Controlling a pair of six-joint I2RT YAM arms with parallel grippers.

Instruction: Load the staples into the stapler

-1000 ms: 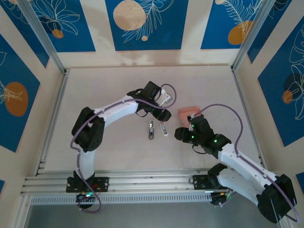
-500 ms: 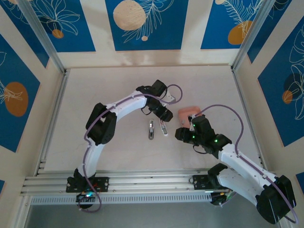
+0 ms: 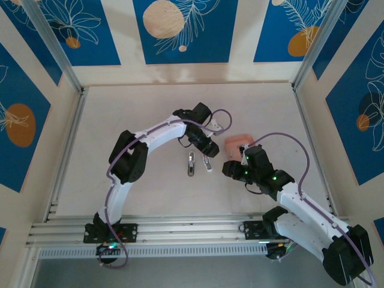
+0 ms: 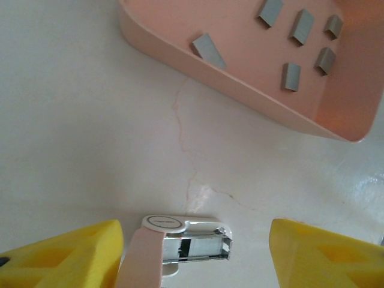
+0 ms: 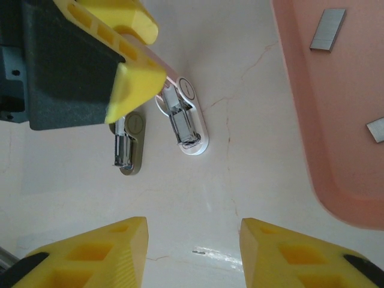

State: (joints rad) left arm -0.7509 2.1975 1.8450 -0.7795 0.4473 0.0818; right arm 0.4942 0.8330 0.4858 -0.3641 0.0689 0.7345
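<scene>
Two yellow fingers [image 4: 66, 255] of the left gripper [image 4: 193, 264] stand spread, grasping nothing. The pale pink-white stapler [image 4: 186, 227] sits low between them, nearer one finger, its metal channel running across the gap. Another stapler [image 5: 127, 149] lies just beside the first and parallel to it, on its left-edge side, near the middle of the table [image 3: 138, 108]. The right gripper [image 5: 192, 249], also released and empty, hovers close by. The salmon tray [image 4: 240, 96] of grey strips [image 4: 298, 26] lies beyond, out of the way.
</scene>
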